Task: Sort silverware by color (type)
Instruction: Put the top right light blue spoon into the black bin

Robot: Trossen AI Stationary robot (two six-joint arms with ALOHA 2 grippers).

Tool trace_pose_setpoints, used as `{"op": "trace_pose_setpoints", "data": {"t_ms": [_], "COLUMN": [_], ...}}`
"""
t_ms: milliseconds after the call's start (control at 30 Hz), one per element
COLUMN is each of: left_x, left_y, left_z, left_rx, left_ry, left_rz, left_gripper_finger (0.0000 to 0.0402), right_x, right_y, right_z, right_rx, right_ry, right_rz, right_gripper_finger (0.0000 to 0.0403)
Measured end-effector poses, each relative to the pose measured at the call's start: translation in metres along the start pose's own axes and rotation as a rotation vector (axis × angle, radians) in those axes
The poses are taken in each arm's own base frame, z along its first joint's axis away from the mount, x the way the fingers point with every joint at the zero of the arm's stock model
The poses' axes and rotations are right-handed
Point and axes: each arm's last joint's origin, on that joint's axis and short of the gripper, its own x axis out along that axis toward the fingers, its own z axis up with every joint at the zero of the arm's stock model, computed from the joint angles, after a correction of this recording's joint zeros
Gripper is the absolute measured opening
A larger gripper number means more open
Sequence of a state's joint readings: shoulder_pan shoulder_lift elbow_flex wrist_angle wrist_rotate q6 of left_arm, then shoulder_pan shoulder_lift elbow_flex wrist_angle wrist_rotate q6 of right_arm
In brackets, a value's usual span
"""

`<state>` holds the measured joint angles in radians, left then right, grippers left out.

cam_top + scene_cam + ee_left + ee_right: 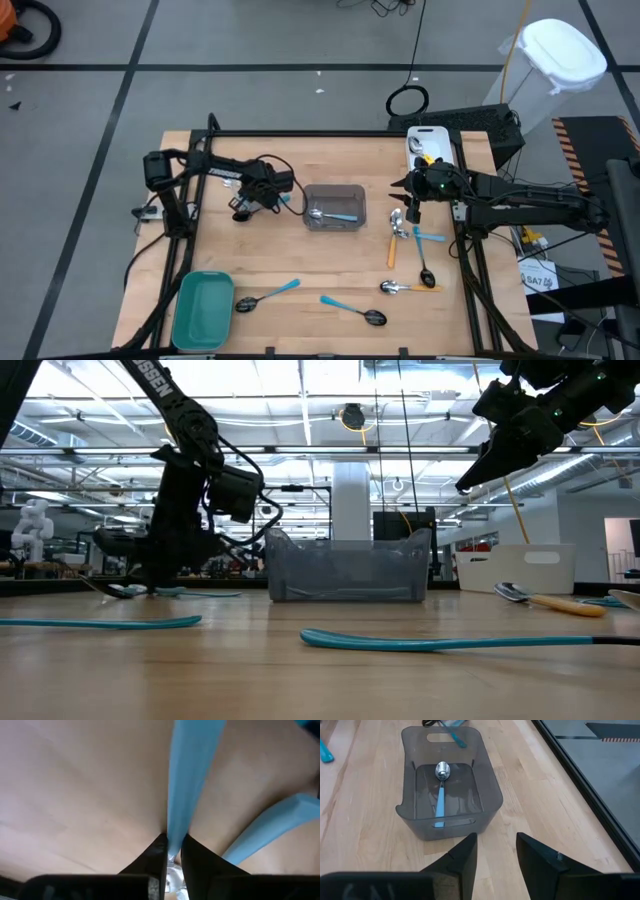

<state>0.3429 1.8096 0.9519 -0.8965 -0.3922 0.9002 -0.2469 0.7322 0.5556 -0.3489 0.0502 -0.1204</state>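
My left gripper [243,208] is down at the tabletop left of the grey bin [352,192], shut on a spoon with a light-blue handle [192,770] and a shiny bowl [172,880]. A second light-blue handle [270,832] lies right beside it. One silver spoon with a blue handle [440,790] lies flat on the bin's floor. My right gripper [495,855] hangs open above the table right of the bin, with nothing between its fingers. More spoons lie flat on the wood at the right [392,248] and near the front edge [265,297]. My left gripper pinches the spoon's blue handle [175,832] between its two fingers, close to the bowl end. The fingers come steeply from above and stand across the handle. The handle runs away from the fingers along the wood; whether it is lifted, I cannot tell.
A teal tray [203,310] stands at the front left corner and a white container [425,143] at the far right. Spoons with blue, orange and black parts [425,270] lie scattered at the right and along the front [355,310].
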Motion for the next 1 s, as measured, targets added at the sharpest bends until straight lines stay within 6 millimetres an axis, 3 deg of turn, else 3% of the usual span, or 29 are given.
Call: {"op": "trace_pose_setpoints", "data": {"t_ms": [233, 700, 1000], "left_x": [0.004, 0.002, -0.003], "left_y": [0.006, 0.007, 0.009], "left_z": [-0.008, -0.01, -0.013], "left_rx": [-0.209, -0.244, -0.386], "left_ry": [-0.017, -0.016, -0.01], "left_rz": [-0.033, -0.019, -0.012], "left_gripper_finger": [0.0043, 0.0042, 0.0041], "right_x": [0.0, 0.0, 0.0], "right_y": [0.0, 0.0, 0.0], "right_z": [0.0, 0.0, 0.0], "right_rx": [0.0, 0.0, 0.0], "right_ry": [0.0, 0.0, 0.0], "right_rz": [0.0, 0.0, 0.0], "right_gripper_finger": [0.0132, 0.0132, 0.0132]}}
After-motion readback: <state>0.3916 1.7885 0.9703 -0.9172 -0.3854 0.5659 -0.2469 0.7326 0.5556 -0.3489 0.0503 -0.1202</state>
